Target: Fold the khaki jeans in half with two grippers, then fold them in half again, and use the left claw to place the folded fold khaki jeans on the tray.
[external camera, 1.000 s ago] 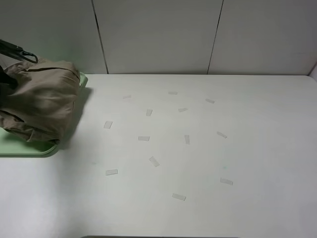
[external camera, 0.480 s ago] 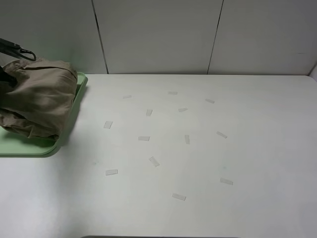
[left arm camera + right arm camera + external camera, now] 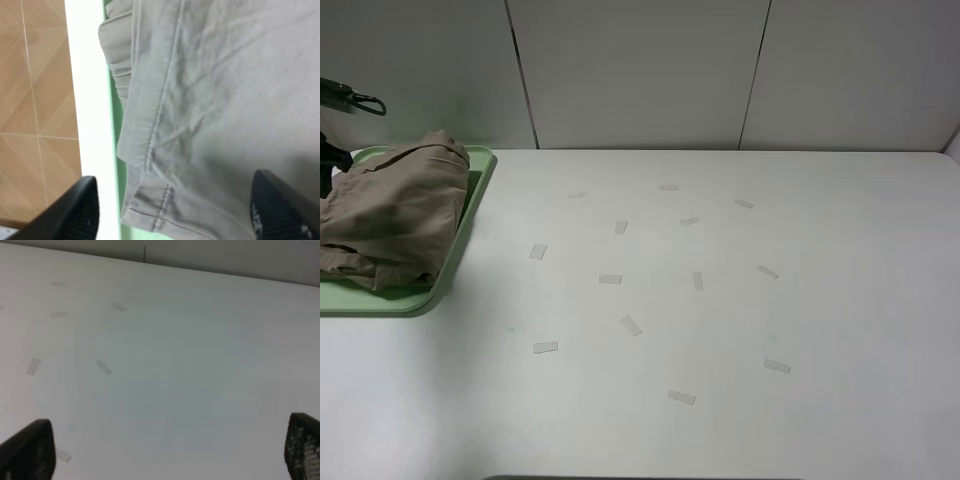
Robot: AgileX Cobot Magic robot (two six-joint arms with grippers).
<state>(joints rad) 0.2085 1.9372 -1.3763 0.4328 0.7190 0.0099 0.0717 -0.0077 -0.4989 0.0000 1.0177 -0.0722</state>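
Note:
The khaki jeans (image 3: 390,215) lie as a folded bundle on the mint-green tray (image 3: 475,190) at the table's far left. Only a black cable (image 3: 345,97) and a dark part of the left arm show at that edge in the high view. In the left wrist view the left claw (image 3: 175,212) is open, its black fingertips (image 3: 75,212) spread wide just above the jeans (image 3: 215,100), with the tray's rim (image 3: 114,130) beside them. The right gripper (image 3: 165,450) is open and empty over bare table; it does not show in the high view.
Several small pale tape marks (image 3: 610,279) are scattered over the white table (image 3: 820,250). A white panelled wall (image 3: 640,70) stands behind. The table's left edge and a brown tiled floor (image 3: 35,75) lie just beyond the tray.
The jeans bundle has moved left and sunk down, from hanging over the tray's right rim to lying inside the tray. The black cable has drawn back to the left.

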